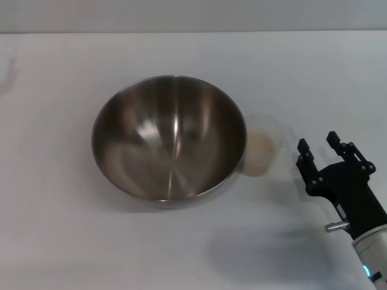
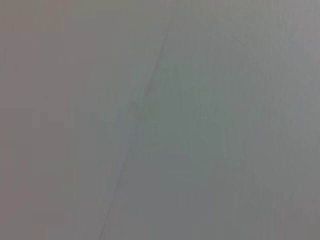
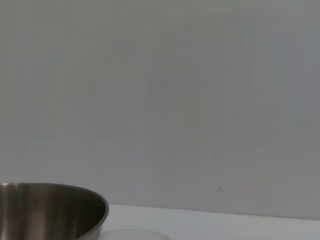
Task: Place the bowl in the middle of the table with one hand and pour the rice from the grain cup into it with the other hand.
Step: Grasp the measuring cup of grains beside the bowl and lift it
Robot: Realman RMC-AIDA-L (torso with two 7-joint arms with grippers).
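The steel bowl [image 1: 169, 138] stands empty near the middle of the white table [image 1: 60, 241]. The translucent grain cup [image 1: 265, 145] stands just right of the bowl, touching or nearly touching its rim, with pale rice [image 1: 260, 147] inside. My right gripper [image 1: 317, 143] is open and empty, a little to the right of the cup and near the table's front right. The right wrist view shows the bowl's rim [image 3: 55, 207] and the top edge of the cup [image 3: 131, 234]. My left gripper is out of view; the left wrist view shows only a plain grey surface.
The table's far edge [image 1: 193, 32] runs along the top of the head view, with a grey wall behind it. Bare tabletop lies to the left of and in front of the bowl.
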